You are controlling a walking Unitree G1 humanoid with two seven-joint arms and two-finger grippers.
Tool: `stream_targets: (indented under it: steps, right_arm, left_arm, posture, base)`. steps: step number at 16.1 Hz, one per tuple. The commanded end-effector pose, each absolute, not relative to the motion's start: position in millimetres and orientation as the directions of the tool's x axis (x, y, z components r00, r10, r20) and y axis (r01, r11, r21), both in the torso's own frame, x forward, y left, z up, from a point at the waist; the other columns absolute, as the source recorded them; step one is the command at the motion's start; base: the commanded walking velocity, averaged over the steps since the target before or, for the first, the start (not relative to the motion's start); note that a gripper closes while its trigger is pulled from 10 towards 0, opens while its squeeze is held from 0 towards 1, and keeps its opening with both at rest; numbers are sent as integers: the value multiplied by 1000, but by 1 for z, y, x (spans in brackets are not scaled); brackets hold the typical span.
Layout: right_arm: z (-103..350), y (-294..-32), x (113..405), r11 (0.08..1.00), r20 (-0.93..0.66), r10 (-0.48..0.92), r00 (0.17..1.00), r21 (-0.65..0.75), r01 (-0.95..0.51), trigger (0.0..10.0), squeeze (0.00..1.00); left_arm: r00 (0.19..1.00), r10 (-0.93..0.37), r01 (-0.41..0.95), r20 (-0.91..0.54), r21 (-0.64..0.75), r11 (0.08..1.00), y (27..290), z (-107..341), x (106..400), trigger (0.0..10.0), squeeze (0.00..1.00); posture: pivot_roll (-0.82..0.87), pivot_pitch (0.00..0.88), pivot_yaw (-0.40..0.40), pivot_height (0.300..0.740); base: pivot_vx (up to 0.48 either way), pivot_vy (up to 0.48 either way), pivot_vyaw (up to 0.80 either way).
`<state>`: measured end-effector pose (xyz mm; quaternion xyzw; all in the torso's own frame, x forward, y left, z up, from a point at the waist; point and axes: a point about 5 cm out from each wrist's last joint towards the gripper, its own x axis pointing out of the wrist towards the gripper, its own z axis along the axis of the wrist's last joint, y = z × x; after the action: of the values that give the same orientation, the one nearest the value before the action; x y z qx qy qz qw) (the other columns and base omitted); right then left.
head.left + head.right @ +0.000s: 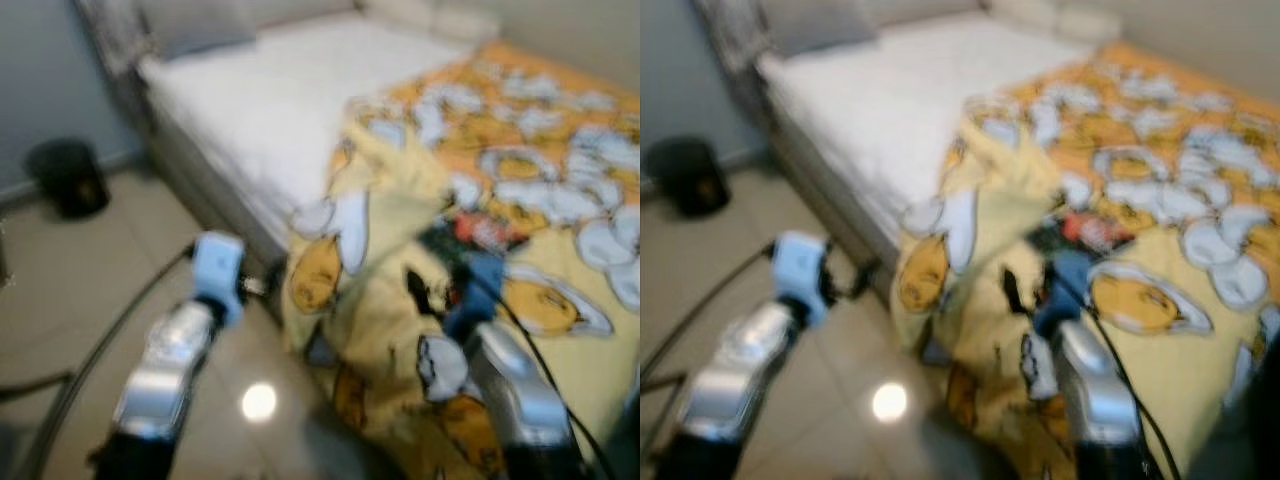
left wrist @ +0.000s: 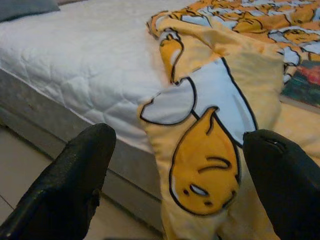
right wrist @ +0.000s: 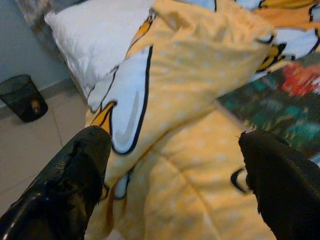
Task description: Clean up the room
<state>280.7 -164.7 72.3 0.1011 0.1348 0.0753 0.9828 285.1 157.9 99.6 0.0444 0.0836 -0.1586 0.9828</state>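
A pale tiled floor (image 1: 90,300) runs beside a bed (image 1: 260,110) with a white quilted mattress. Over its near end lies a yellow blanket (image 1: 400,250) printed with white-and-orange egg figures, bunched and hanging off the corner. A dark, colourful flat thing, perhaps a book (image 3: 270,107), rests on it just ahead of the right gripper (image 3: 175,170), whose fingers are spread wide. The left gripper (image 2: 175,175), also spread, faces the hanging corner. A black bin (image 1: 68,176) stands far off its outer side.
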Motion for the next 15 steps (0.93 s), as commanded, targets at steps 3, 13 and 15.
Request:
stream_targets:
  steps: [3,13,15]
  right_arm:
    - [72,-177,280,977,-261,141,955,193,-91,10000,0]
    - [70,-172,280,975,-276,191,942,163,-150,10000,0]
    - [70,-173,280,975,-276,191,942,165,-150,10000,0]
  left_arm:
    - [927,-335,346,-167,47,937,147,102,288,10000,200]
    - [924,-341,353,-174,46,934,146,100,286,10000,192]
    - [922,-344,357,-176,48,933,145,99,286,10000,188]
  posture:
    - [34,0,-24,740]
    - [37,0,-28,740]
    - [36,0,-29,740]
  base:
    - [311,0,0]
    - [272,0,129]
    - [0,0,0]
